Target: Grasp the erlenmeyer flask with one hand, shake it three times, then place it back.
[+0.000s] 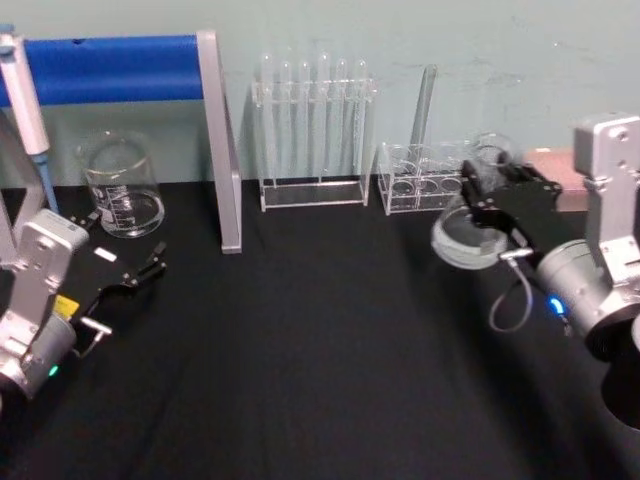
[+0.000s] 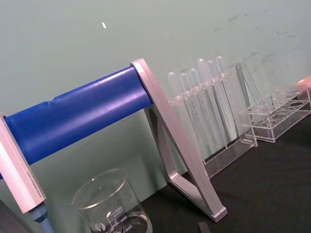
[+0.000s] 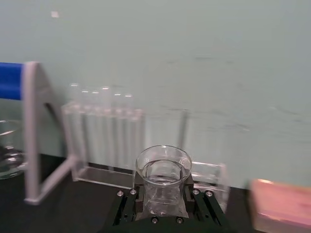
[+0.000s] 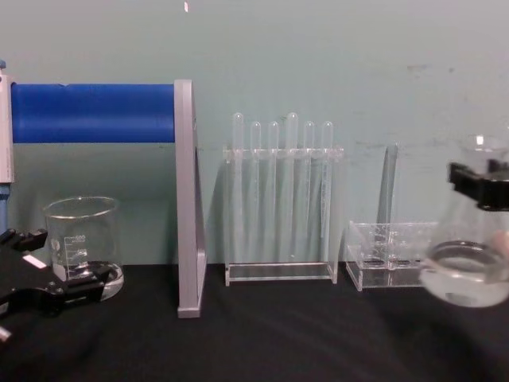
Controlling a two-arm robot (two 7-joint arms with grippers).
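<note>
The right gripper (image 4: 482,185) is clenching the erlenmeyer flask (image 4: 465,274) by its neck, base hanging below, while the left gripper (image 1: 138,277) is idling with fingers spread.

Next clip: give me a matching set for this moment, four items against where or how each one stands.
Things:
1. erlenmeyer flask
2. beaker
3. left gripper
4. test tubes

States:
A. upright in the tall rack
B. jaws open, low beside the beaker
C. gripped at the neck by the right gripper
D. standing beneath the blue bar, on the robot's left

Pairs: 1-C, 2-D, 3-B, 4-A
</note>
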